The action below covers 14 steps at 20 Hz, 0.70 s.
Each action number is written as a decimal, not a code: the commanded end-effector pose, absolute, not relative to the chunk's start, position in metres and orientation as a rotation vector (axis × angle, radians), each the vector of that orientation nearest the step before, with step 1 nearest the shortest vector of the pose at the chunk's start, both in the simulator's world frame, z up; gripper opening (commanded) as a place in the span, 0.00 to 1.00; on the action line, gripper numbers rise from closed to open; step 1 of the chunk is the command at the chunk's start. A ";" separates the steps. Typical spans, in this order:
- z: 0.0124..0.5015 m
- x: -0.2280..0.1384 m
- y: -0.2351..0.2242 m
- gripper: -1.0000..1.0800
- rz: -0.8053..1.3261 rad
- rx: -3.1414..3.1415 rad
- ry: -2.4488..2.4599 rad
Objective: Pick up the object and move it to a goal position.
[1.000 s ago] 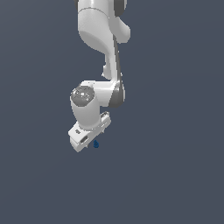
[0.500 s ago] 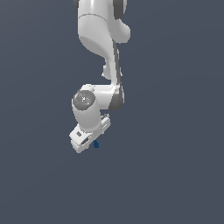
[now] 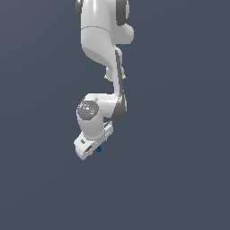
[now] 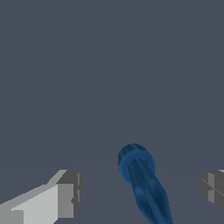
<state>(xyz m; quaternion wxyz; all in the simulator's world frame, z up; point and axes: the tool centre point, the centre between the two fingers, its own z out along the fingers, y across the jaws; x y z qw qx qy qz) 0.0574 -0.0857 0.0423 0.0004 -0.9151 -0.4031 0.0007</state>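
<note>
You see the white robot gripper [image 4: 140, 192] spread wide, grey finger pads [image 4: 70, 192] well apart on both sides of the dark blue elongated object [image 4: 142, 183], not touching it. In the exterior view that blue object [image 3: 98, 148] peeks out just beside the gripper [image 3: 90, 150]. No readable writing anywhere.

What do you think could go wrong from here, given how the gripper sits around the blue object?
1. In the wrist view the fingers stand wide apart, with the blue object between them and touching neither; lifting now would probably leave it behind.
2. The object looks long and rounded, so it may roll or tip as the jaws close.
3. In the exterior view the gripper hides most of it, so alignment is hard to check.
</note>
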 end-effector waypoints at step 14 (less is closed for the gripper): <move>0.045 0.058 -0.083 0.00 0.000 -2.875 -1.267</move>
